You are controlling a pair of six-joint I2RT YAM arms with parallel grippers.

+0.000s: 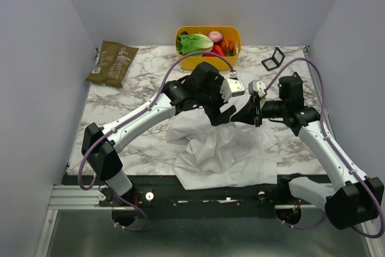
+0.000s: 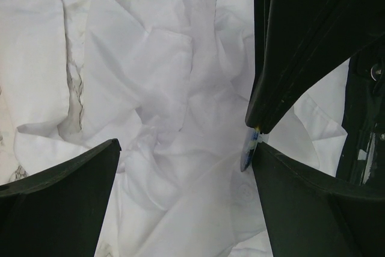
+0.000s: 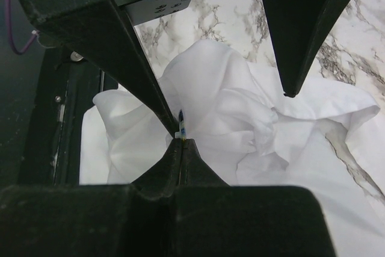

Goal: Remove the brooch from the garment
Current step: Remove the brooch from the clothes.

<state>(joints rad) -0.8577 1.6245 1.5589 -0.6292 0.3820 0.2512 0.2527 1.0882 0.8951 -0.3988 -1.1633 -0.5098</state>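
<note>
Half done, we think: we are pinching the brooch mid-frame with the right gripper; the left gripper is gaping wide. Next, we are probably moving it gently away from the shirt.

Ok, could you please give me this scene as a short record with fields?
shirt: white, crumpled on the marble table, at the middle of its near edge
brooch: small, blue and yellow, at the right gripper's tip, over the shirt
right gripper: shut on the brooch
left gripper: open, close beside the brooch
brooch free of shirt: yes
far side: yellow basket of vegetables; brown bag at the far left
</note>
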